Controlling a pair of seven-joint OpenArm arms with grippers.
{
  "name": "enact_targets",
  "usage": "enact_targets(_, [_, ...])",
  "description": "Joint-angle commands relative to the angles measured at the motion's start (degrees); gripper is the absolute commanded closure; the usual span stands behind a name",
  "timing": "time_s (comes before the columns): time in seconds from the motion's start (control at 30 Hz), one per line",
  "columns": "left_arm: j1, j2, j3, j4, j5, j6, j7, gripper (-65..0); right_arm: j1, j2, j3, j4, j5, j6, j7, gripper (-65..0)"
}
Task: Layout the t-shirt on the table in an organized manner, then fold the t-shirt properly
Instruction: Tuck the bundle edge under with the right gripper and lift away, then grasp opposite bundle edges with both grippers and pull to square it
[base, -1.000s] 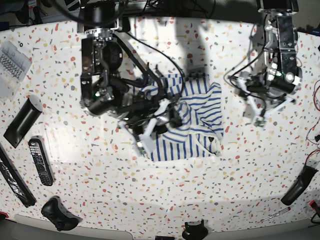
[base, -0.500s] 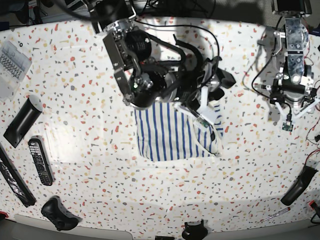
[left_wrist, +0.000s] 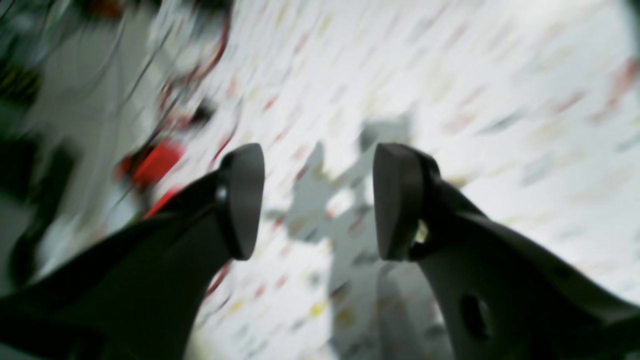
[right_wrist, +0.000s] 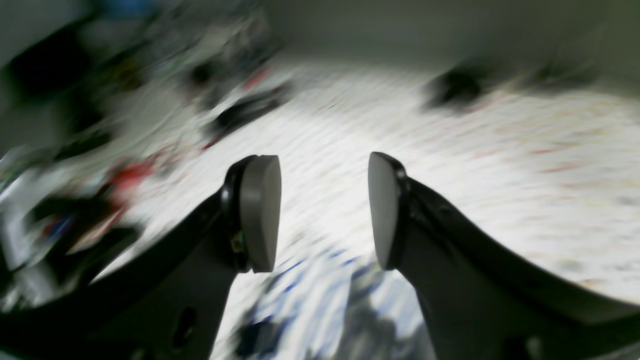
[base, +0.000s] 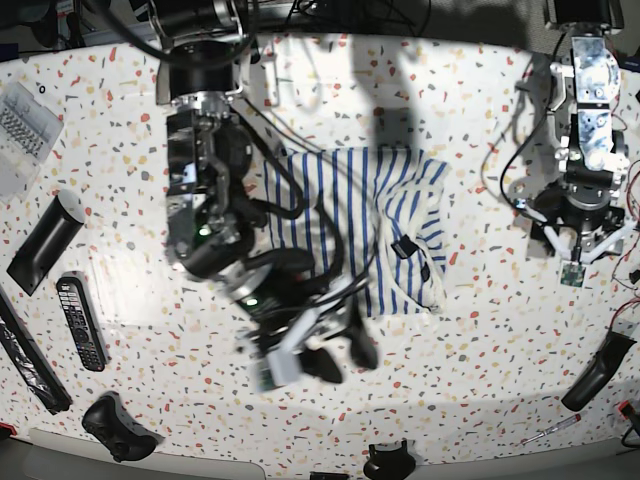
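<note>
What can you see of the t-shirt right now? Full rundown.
The t-shirt is soft white cloth with thin blue stripes, lying on the speckled table near the middle. It is folded into a rough, rumpled rectangle, with stripes running several ways on its creased right half and a small dark neck label showing. The right arm's links and cables cover its left lower part. Both grippers are open and hold nothing; the right gripper is just past its near edge.

Right gripper (right_wrist: 324, 212) jaws apart, holding nothing, left gripper (left_wrist: 318, 200) jaws wide, holding nothing
</note>
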Motion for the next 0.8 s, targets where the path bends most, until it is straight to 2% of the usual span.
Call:
enact_targets(0.0, [-0.9,-0.6,-0.2,2.3,-2.3,0.2,-2.3,-31.4,1.7,-0.2,1.5,-0.4,0.5,1.0,1.0,-27.6])
enact_targets(0.07, [-0.9,-0.6,-0.2,4.8,-10.8,0.1,-3.9,-31.4,3.4,-0.1,4.5,-4.6,0.9,1.0,1.0,-27.6])
enact_targets(0.13, [-0.9,-0.6,-0.2,8.2,-19.6,-2.3,-3.9,-31.4,6.0,-0.1,6.5,-10.4,0.9,1.0,0.9,-27.6])
enact_targets(0.27, [-0.6,0.3,-0.1,14.3,-33.2,-10.8,-3.2,-31.4,12.3,-0.2,7.4,-24.4,-0.2,1.0,1.2,-27.6])
enact_targets(0.33, [0.2,2.4,-0.1,16.0,-37.5,-16.1,-3.5,-31.4,15.3,-0.2,7.1,-31.6,-2.5,1.0,3.1,-27.6])
enact_targets(0.43, [3.0,7.5,-0.1,16.4,-44.9,-23.5,-3.4,-31.4,18.6,-0.2,6.4,-41.4,-6.4,1.0,6.8,-27.6])
enact_targets(0.5, [5.4,11.2,-0.1,16.4,-46.9,-26.4,-3.5,-31.4,19.5,-0.2,6.2,-46.1,-8.9,1.0,9.0,-27.6])
enact_targets(0.6, [8.0,15.1,-0.1,15.6,-46.2,-27.3,-3.5,-31.4,19.4,0.0,6.2,-49.1,-10.8,1.0,9.7,-27.6])
enact_targets(0.77, [8.9,16.8,0.2,7.0,-45.4,-27.3,-3.5,-31.4,18.8,0.7,6.2,-49.3,-11.1,1.0,7.8,-27.6])
